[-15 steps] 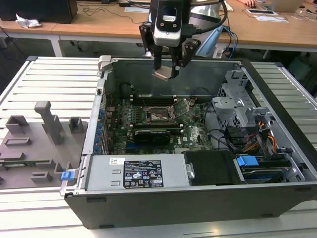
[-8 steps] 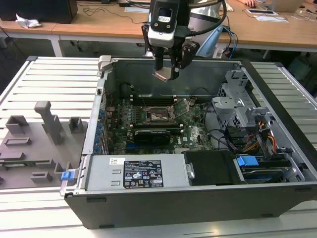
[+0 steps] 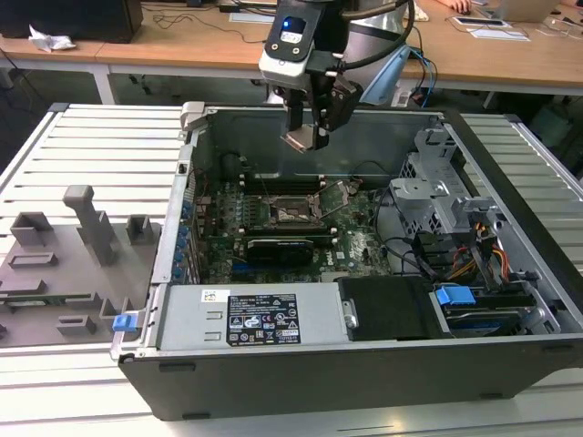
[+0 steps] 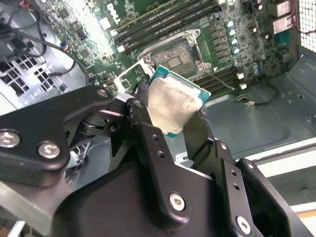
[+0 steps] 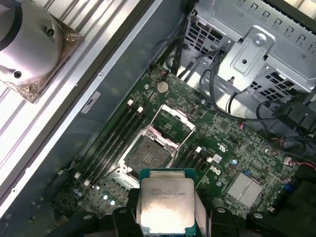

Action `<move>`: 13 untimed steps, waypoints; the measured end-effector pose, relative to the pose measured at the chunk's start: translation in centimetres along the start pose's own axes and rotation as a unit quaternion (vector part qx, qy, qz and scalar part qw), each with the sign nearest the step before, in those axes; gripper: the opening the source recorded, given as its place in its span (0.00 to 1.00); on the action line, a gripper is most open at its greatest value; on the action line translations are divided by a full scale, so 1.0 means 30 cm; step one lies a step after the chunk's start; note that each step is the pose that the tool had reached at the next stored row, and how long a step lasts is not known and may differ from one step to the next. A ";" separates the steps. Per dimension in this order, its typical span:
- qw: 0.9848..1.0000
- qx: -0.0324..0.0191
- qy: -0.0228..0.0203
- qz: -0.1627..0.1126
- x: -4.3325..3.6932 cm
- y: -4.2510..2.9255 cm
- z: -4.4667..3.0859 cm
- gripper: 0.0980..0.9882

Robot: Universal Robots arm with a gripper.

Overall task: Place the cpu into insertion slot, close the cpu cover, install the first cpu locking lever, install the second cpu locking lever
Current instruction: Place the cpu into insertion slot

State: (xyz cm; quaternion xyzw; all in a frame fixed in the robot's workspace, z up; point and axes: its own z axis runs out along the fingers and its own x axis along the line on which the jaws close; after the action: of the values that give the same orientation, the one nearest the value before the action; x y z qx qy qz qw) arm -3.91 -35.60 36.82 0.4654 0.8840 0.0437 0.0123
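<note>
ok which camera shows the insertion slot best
The first wrist view: the insertion slot lies open, unobstructed, beyond the held cpu. The second wrist view shows it at a slant; the exterior view shows it far off.

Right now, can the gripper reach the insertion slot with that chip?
Probably yes: the gripper holds the cpu over the board, the cpu cover stands open, and the insertion slot looks bare.

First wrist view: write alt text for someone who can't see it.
The tool grips the cpu by its edges, pale face showing, over a green motherboard. The insertion slot sits empty, with its cpu cover standing open.
</note>
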 end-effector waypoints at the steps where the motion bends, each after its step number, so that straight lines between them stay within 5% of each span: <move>1: 1.000 0.000 0.000 0.003 0.000 0.000 0.002 0.48; 13: 1.000 0.000 -0.001 0.015 0.000 -0.003 0.027 0.48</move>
State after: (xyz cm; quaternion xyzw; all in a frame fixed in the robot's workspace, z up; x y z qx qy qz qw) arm -3.91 -35.61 36.00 0.4784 0.8770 0.0434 0.0130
